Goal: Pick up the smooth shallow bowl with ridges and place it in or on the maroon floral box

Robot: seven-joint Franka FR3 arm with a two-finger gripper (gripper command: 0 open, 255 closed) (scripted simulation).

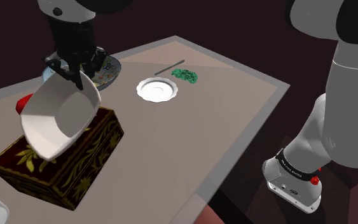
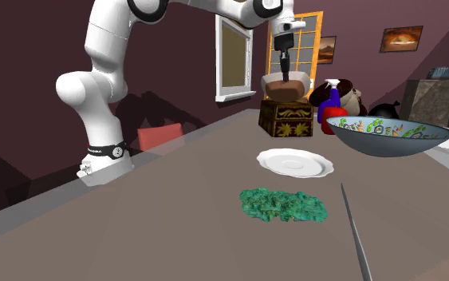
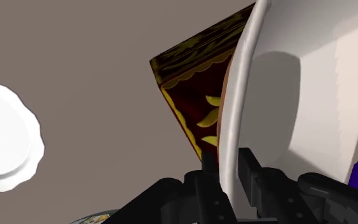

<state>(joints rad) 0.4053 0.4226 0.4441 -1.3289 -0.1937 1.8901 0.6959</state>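
Note:
My black gripper (image 1: pixel 75 75) is shut on the rim of a white shallow bowl (image 1: pixel 60 121), which hangs tilted with its hollow facing the shoulder camera. In the wrist view the fingers (image 3: pixel 210 173) clasp the bowl's (image 3: pixel 298 95) thin edge between them. The bowl sits directly over the top of the maroon box with yellow leaf patterns (image 1: pixel 69 168); I cannot tell whether it touches the lid. In the second exterior view the gripper (image 2: pixel 285 72) holds the bowl (image 2: pixel 285 86) just above the box (image 2: pixel 288 120) at the table's far end.
A white scalloped plate (image 1: pixel 158 89), a green crumpled clump (image 1: pixel 185 75) and a thin dark rod (image 1: pixel 166 67) lie on the grey table (image 1: pixel 190 140). A patterned bowl (image 1: pixel 109 70) stands behind the gripper. A red object (image 1: pixel 23 102) lies beside the box.

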